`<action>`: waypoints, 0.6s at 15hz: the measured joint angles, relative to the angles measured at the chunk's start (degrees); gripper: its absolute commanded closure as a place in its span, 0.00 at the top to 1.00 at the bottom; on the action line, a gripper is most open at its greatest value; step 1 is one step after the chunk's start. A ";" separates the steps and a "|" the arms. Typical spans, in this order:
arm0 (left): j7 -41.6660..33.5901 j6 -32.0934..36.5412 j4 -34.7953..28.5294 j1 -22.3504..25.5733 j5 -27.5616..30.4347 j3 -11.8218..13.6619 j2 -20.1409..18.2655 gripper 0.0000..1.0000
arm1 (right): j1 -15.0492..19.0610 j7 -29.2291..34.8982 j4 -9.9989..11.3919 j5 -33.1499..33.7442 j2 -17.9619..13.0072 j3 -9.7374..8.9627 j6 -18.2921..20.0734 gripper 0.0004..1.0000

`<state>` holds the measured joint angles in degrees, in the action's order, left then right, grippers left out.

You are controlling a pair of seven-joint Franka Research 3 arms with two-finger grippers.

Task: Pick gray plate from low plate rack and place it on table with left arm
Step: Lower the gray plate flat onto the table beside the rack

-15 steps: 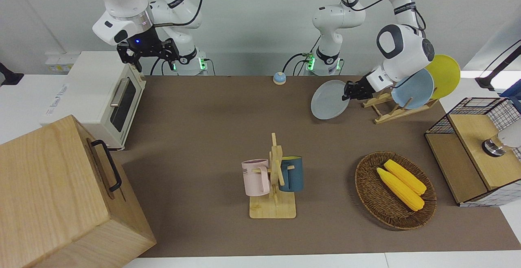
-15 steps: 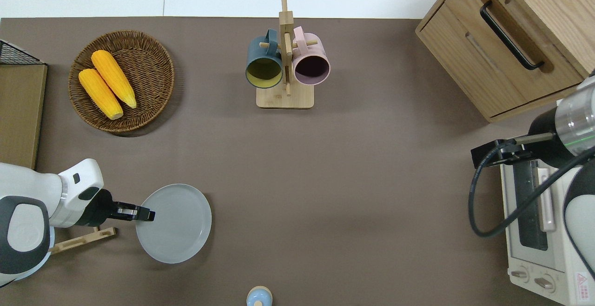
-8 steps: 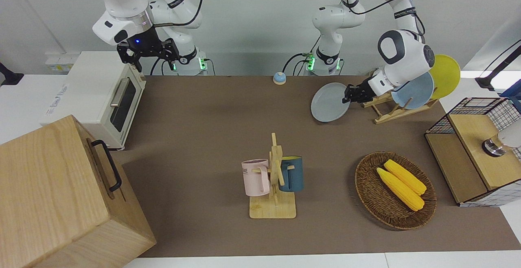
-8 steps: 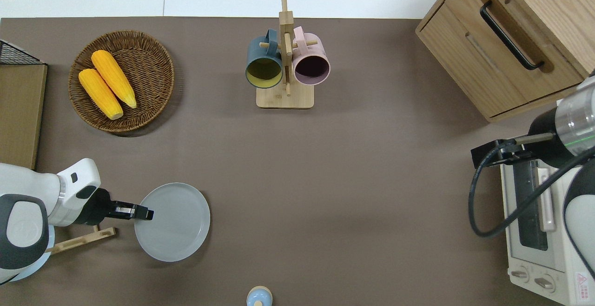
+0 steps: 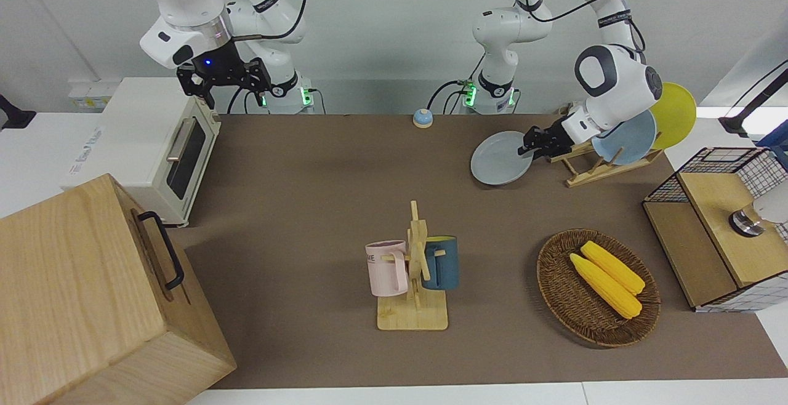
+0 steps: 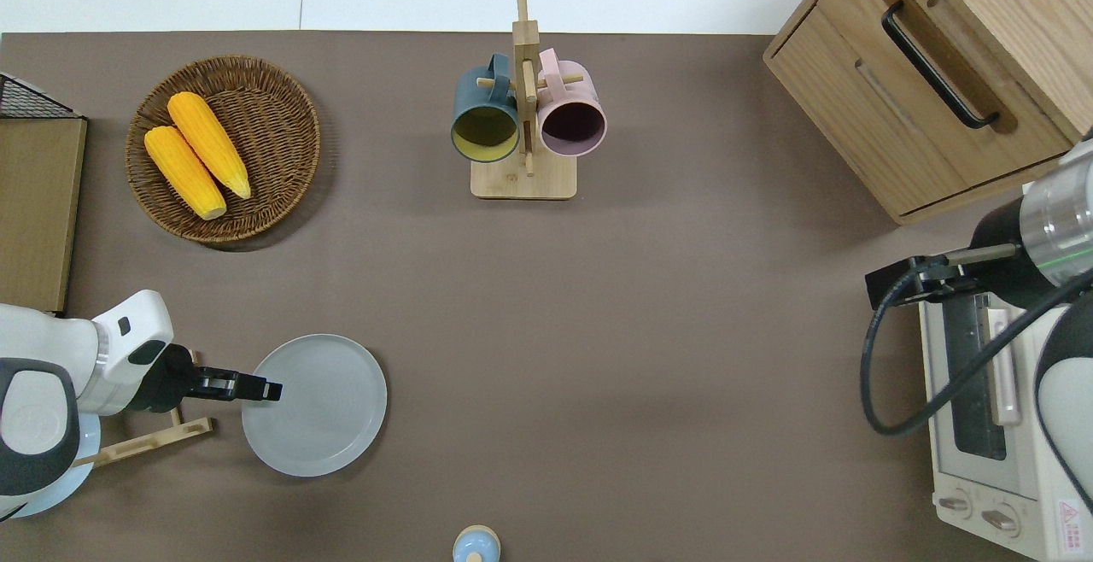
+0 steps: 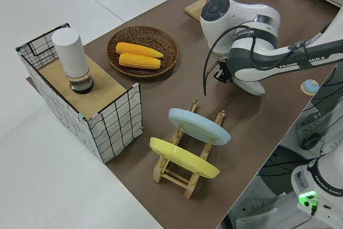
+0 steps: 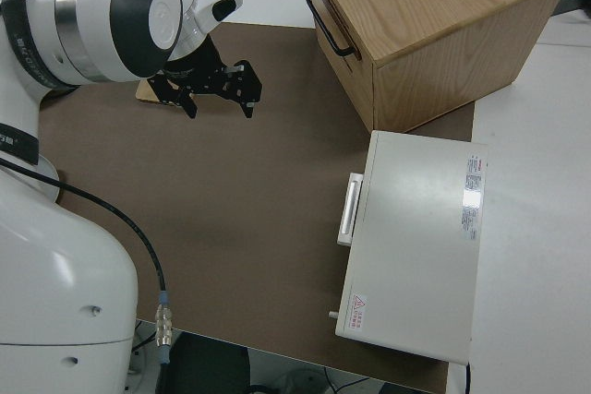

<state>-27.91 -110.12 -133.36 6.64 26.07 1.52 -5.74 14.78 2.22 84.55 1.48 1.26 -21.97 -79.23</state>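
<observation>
The gray plate (image 5: 498, 160) (image 6: 320, 408) lies almost flat, at or just above the table (image 5: 320, 177) (image 6: 598, 331), beside the low plate rack (image 5: 592, 168) (image 6: 147, 440) (image 7: 188, 167). My left gripper (image 5: 528, 147) (image 6: 263, 389) is partly open at the plate's rim, on the edge toward the rack. The rack holds a light-blue plate (image 5: 629, 136) (image 7: 199, 126) and a yellow plate (image 5: 675, 113) (image 7: 183, 158). My right gripper (image 5: 225, 82) (image 8: 218, 91) is open and its arm is parked.
A mug tree (image 6: 523, 122) with two mugs stands mid-table, farther from the robots. A wicker basket (image 6: 282, 178) holds corn. A wire-and-wood crate (image 5: 717, 232), a toaster oven (image 5: 157, 146), a wooden cabinet (image 5: 92, 294) and a small bell (image 6: 476, 545) are also here.
The left gripper has partly opened at the gray plate's rim. The right arm has not moved.
</observation>
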 measured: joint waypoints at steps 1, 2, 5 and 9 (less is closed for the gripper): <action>0.00 -0.20 0.00 0.01 0.00 0.00 0.00 0.50 | 0.00 0.00 0.00 0.00 0.00 0.00 0.00 0.98; -0.01 -0.31 0.01 0.03 0.00 0.02 0.00 0.51 | 0.00 0.00 0.00 0.00 0.00 0.00 0.00 0.98; -0.02 -0.47 0.27 0.16 -0.10 0.04 0.00 0.55 | 0.00 0.00 0.00 0.00 0.00 0.00 0.00 0.98; -0.01 -0.52 1.60 0.37 -1.14 0.04 -0.02 0.60 | 0.00 0.00 0.00 0.00 0.00 0.00 0.00 0.98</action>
<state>-27.92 -110.64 -131.76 7.01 24.93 1.56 -5.76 14.78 2.22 84.55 1.48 1.26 -21.97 -79.23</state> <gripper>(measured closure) 0.458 0.013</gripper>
